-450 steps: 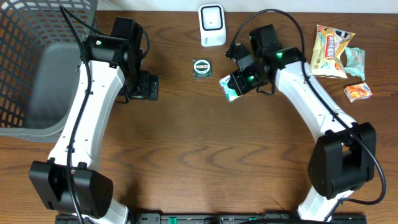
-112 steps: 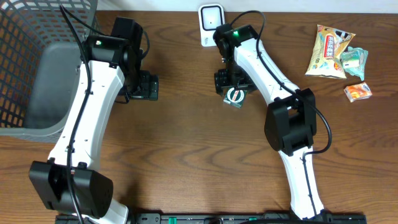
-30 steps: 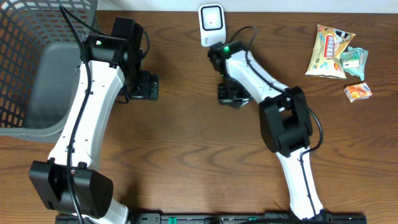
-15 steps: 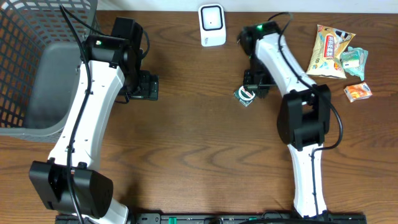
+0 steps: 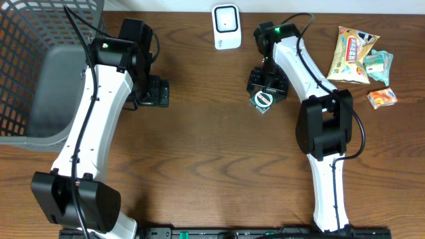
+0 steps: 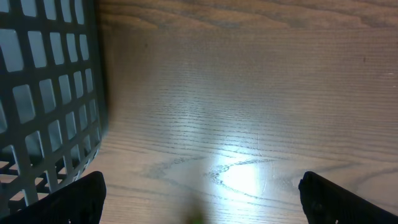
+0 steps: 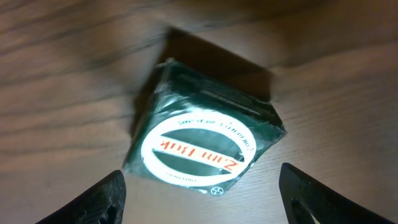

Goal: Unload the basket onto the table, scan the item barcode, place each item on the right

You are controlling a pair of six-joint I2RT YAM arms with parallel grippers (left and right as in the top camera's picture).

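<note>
The wooden table (image 5: 199,166) carries everything, and the white scanner (image 5: 226,26) stands at its far edge, near the middle. Well to the left of the scanner sits a dark mesh basket (image 5: 26,40) with a grey lining. The left arm (image 5: 93,113) reaches up between basket and scanner; its left gripper (image 6: 202,180) hangs over bare wood just beside the basket wall, jaws spread wide with nothing between them. The right arm (image 5: 299,66) bends in just to the right of the scanner. Its right gripper (image 7: 202,173) is also parted, the two fingers (image 7: 93,199) standing clear on either side of the item and not touching it. Far right of the scanner lies a yellow snack bag (image 5: 352,54). The item, a small dark green box (image 5: 264,101) with a round white label in red lettering, rests on the table near the scanner, to its right and closer to the robot, label side up. Beyond the snack bag, farthest from the scanner, lie a pale teal packet (image 5: 377,63) and a small orange packet (image 5: 382,99).
</note>
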